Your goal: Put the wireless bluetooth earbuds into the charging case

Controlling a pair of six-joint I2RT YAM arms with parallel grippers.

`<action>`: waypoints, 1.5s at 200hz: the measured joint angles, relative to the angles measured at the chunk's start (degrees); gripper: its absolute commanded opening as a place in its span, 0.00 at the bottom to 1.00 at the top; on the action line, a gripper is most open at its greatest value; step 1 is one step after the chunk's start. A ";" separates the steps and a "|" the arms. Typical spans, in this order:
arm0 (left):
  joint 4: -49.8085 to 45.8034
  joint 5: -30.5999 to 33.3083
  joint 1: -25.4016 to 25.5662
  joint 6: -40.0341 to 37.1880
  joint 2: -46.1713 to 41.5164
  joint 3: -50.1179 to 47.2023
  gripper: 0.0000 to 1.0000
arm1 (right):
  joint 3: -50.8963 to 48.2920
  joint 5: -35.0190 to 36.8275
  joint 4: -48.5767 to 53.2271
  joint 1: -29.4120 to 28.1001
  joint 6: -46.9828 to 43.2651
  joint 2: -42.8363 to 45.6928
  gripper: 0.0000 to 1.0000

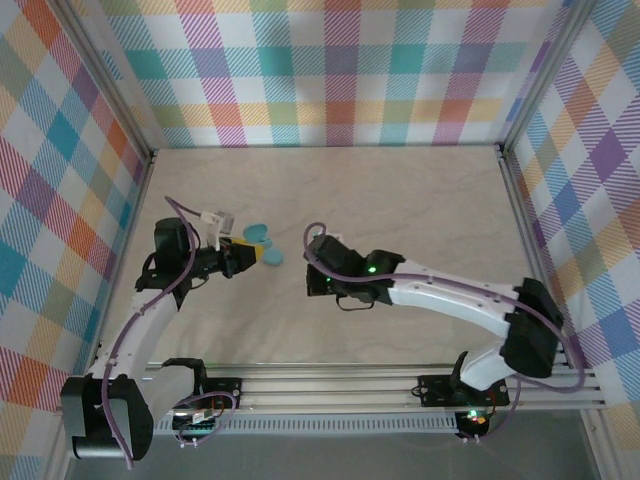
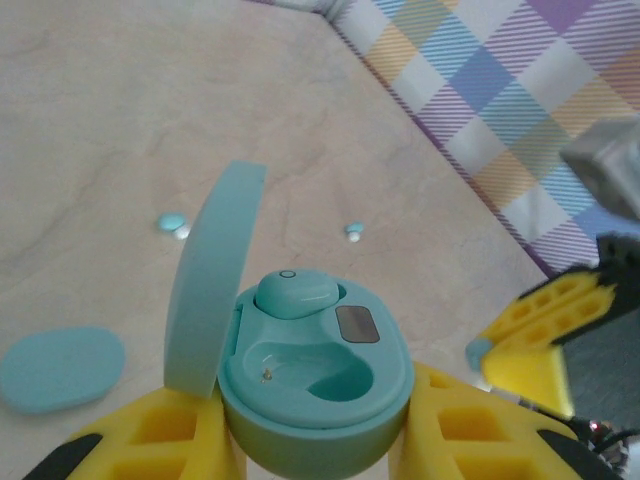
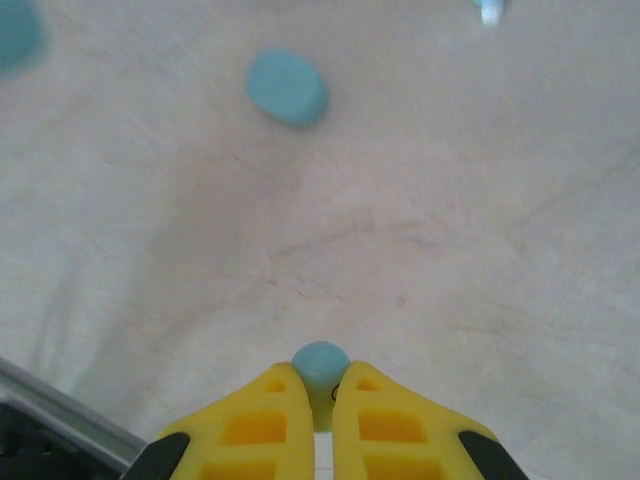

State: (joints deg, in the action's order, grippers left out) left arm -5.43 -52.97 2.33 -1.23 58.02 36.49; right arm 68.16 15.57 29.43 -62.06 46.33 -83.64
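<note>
Top external view: the left gripper (image 1: 245, 257) hangs left of centre above the tabletop (image 1: 420, 200), clamped on the teal charging case (image 1: 272, 258). A second teal shape (image 1: 256, 234) lies just beside it on the far side, too small to tell what it is. The right gripper (image 1: 313, 280) hangs just right of the charging case, apart from it, and its fingers are too small to read from here. Left wrist view: yellow fingers (image 2: 160, 435) press the charging case from both sides and hold it upright, with its lid (image 2: 212, 285) swung open and standing on edge at one side. A seated earbud (image 2: 295, 293) fills the far socket, while the near socket (image 2: 325, 378) is bare. Two loose earbuds (image 2: 172, 222) lie on the tabletop beyond the charging case, well apart from each other, the second one (image 2: 354, 231) further right. A closed case (image 2: 62, 367) lies flat near the lid side, not touching the charging case. At the right edge a yellow finger of the right gripper juts in with a bit of teal at its tip. Right wrist view: the right gripper's two yellow fingers are drawn together, pinching a held earbud (image 3: 321, 362) between their tips. Beyond them a teal pebble (image 3: 287, 88) rests alone on the tabletop, and a blurred pale speck (image 3: 489, 10) sits at the far edge.
</note>
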 measured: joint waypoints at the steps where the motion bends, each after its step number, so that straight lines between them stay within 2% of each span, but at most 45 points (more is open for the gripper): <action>1: 0.11 -0.07 0.09 0.02 0.00 0.00 0.00 | 0.04 0.00 0.00 0.04 -0.11 0.11 0.05; 52: 4.07 -3.63 6.64 -3.23 0.35 0.00 0.00 | 6.51 -2.67 0.42 3.23 -6.34 1.22 0.05; 91: 6.45 -2.91 10.95 -5.14 0.85 0.00 0.00 | 14.32 -3.82 1.25 4.33 -9.35 0.33 0.05; 123: 9.46 -1.42 14.03 -6.67 1.40 0.00 0.00 | 16.81 -5.44 2.25 4.37 -10.73 -0.68 0.05; 189: 11.89 0.68 15.91 -9.16 3.87 0.00 0.00 | 17.57 -10.14 5.33 4.74 -11.23 -4.94 0.05; 300: 12.35 1.25 16.39 -12.31 2.38 -1.22 0.00 | 21.42 -12.04 9.46 5.11 -14.05 -7.69 0.05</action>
State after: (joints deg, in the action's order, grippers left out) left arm 6.92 -51.72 18.72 -13.54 60.40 35.27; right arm 89.58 3.53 38.89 -56.95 32.27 -91.33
